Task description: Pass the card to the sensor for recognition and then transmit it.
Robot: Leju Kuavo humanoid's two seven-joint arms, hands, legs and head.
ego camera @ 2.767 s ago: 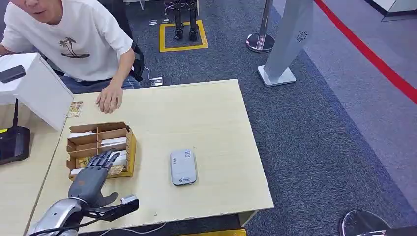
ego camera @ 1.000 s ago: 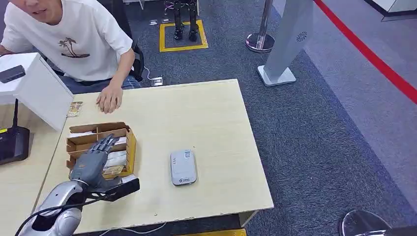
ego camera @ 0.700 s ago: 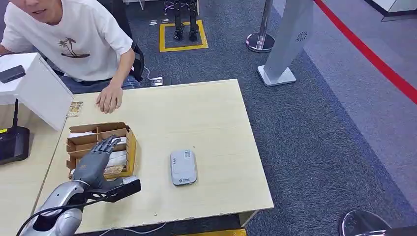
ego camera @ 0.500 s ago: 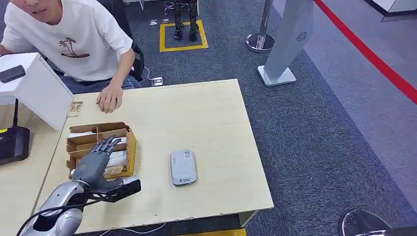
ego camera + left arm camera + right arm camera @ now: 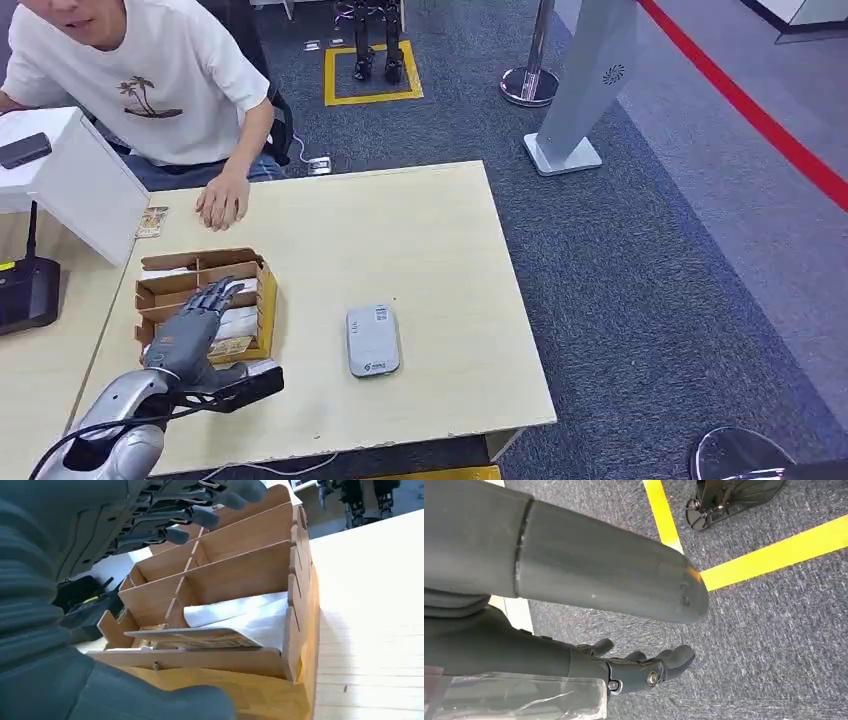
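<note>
At lower left of the head view, the left hand's dark fingers spread flat above the cardboard card box, holding nothing. Compared with 2.8 s ago, the left hand has reached forward from the box's near edge to hover over its compartments; in the last 0.5 s it has barely moved. The card lies tilted in the nearest compartment, ungrasped, so pickup has probably not begun. Right of the box, well apart, lies the grey sensor on the table. The right hand hangs over carpet, fingers open, empty. A person's hand rests at the table's upper left.
</note>
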